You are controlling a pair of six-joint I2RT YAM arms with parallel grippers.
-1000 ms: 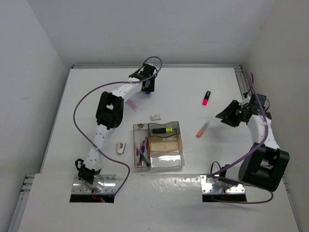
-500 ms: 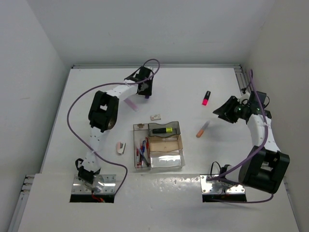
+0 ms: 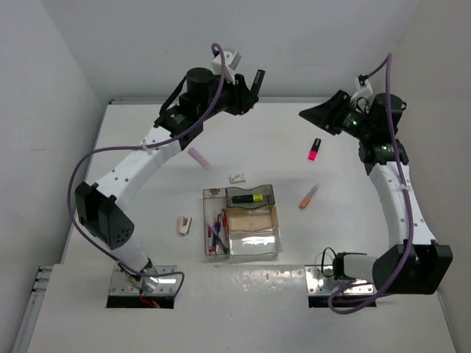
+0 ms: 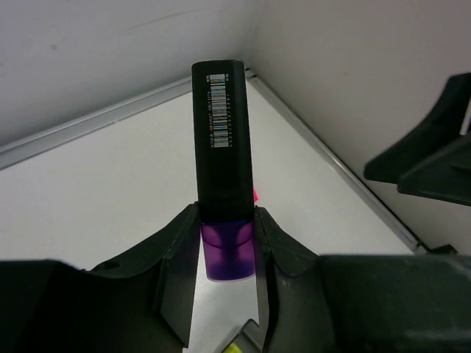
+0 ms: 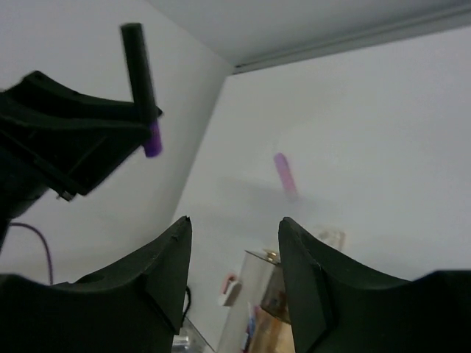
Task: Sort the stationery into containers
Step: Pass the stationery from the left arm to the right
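Note:
My left gripper (image 3: 249,88) is raised high above the far side of the table. In the left wrist view it (image 4: 227,228) is shut on a purple highlighter with a long black cap (image 4: 221,140). My right gripper (image 3: 309,116) is also raised, open and empty (image 5: 234,224), facing the left gripper and its highlighter (image 5: 141,81). On the table lie a pink highlighter (image 3: 314,148), an orange highlighter (image 3: 308,196), a pale purple stick (image 3: 199,157), a small eraser (image 3: 236,177) and a pink-white eraser (image 3: 184,225). The cluster of containers (image 3: 274,248) holds a yellow highlighter (image 3: 250,197) and pens (image 3: 217,232).
White walls close the table at the far side, left and right. A metal rail (image 3: 366,121) runs along the far right edge. Both arm bases (image 3: 143,283) sit at the near edge. Purple cables hang from both arms.
Both arms have risen high off the table. The left gripper lifted the purple highlighter from the far table area. The right gripper swung up and toward the far side.

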